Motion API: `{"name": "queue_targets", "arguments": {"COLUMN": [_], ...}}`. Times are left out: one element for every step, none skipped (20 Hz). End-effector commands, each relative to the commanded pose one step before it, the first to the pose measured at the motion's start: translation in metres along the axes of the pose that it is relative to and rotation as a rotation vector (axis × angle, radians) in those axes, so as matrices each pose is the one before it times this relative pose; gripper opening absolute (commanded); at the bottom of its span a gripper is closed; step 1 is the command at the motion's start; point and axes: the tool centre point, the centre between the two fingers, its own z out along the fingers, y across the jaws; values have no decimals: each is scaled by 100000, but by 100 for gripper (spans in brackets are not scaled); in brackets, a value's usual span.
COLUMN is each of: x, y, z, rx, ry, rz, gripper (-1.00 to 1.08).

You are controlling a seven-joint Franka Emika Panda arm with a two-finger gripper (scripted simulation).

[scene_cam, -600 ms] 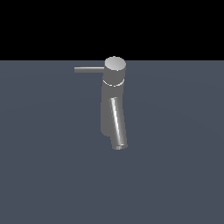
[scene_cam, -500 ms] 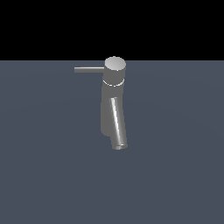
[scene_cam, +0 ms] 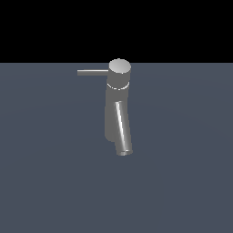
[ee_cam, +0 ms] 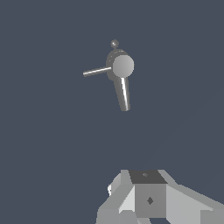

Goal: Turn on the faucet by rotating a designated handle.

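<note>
Faucet (scene_cam: 117, 116): grey metal tap, upright on the dark grey worktop (scene_cam: 182, 182); round flat-topped cap, column body, thick spout slanting down toward the camera in the exterior view.
Handle (scene_cam: 93, 72): thin straight rod projecting from the cap toward the exterior view's left, roughly level, at about a right angle to the spout seen from above.
Pincer: not visible as such; the wrist view shows only a white and grey block of the robot's hand (ee_cam: 148, 199) at the frame edge. Fingers not in sight, so apart or together cannot be told.
Relation: hand well apart from the faucet, which sits small and far off in the wrist view; nothing touches the handle.
Step in hand (judged): approach, task not yet begun.
How to do it well (judged): come in beside the rod near its free end, where leverage is best; contact the rod, not the cap or spout; push in an arc about the cap's axis rather than straight, so the rod does not slip off.
Hard to make out: a small knob beyond the cap in the wrist view, purpose unclear; arm absent from the exterior view; handle's turning direction not shown.
</note>
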Motion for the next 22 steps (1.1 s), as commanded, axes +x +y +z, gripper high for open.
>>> {"name": "queue_targets", "arguments": {"x": [163,80,86,92,98,104,110,115,121,126,127,125,124,122,121,119,118,117,116,114,113,112], "y": [-335,-165,-177,-188,-200,-211,-222,-231,-242,-251,-252,-249,-245,-242,-239,-237,-234,-232,-230,-228,-226,-224], "z": [715,346,372,397,421,444,467,488,508,527,530,522,515,508,500,494,487,481,475,470,465,459], "rx": [1215,593,637,679,720,760,797,834,868,900,904,891,878,865,853,841,831,820,810,801,792,784], "ry": [1033,516,556,594,631,667,701,735,767,797,803,793,783,773,764,755,746,738,730,722,714,707], "rz": [3590,1746,1877,2004,2125,2243,2354,2463,2565,2661,2674,2634,2595,2556,2519,2483,2450,2416,2385,2353,2325,2298], "gripper": [-100,-100,-100,-100,-100,-100,-100,-100,-100,-100,-100,-100,-100,-100,-100,-100,-100,-100,-100,-100,-100,-100]}}
